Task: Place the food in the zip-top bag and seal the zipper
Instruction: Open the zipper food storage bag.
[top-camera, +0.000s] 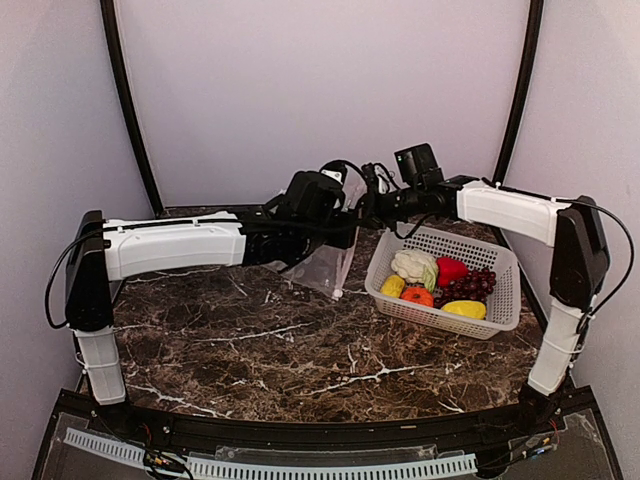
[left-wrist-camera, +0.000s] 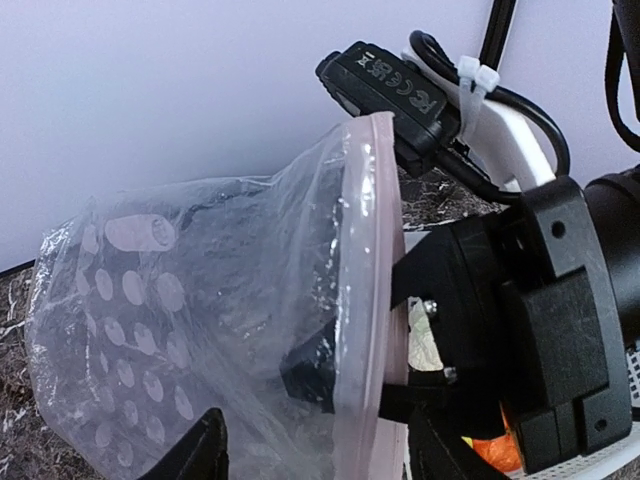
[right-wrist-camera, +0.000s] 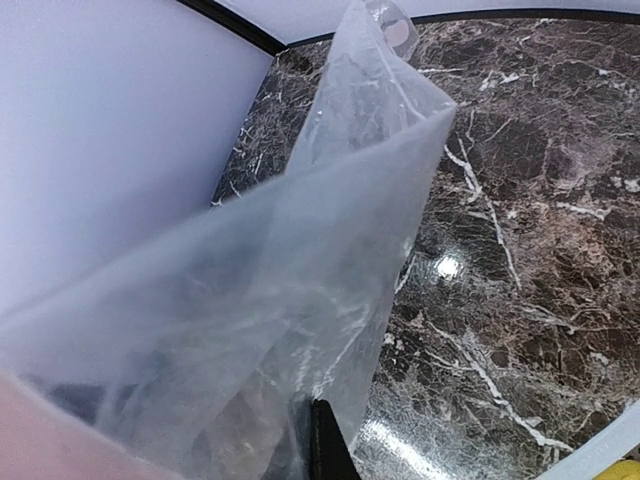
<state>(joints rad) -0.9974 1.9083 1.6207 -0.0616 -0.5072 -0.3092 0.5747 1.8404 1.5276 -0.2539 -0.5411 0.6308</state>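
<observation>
- Bag: clear, floppy, dot-printed plastic zip-top bag (left-wrist-camera: 180, 300) hangs above the dark marble table (top-camera: 250, 340) at its far centre. Its pinkish-white zipper strip (left-wrist-camera: 362, 250) faces the basket, probably for loading.
- Grip: right jaws look pinched on that rim, one finger inside the mouth, carrying the bag.
- Support: left jaws stand wide apart beside its mouth, clamping nothing.
- Food: small toy produce (top-camera: 440, 280) lies in the white perforated plastic basket (top-camera: 507, 295), none bagged.

Bag (top-camera: 330, 265): clear, pale-dotted, crumpled, upright at centre of top view. Zipper (left-wrist-camera: 365, 300): pinkish strip, near vertical, unsealed. Food (top-camera: 440, 285): cauliflower, pepper, grapes, orange-red ball, two yellow pieces, clustered in basket (top-camera: 505, 300), right of bag.
</observation>
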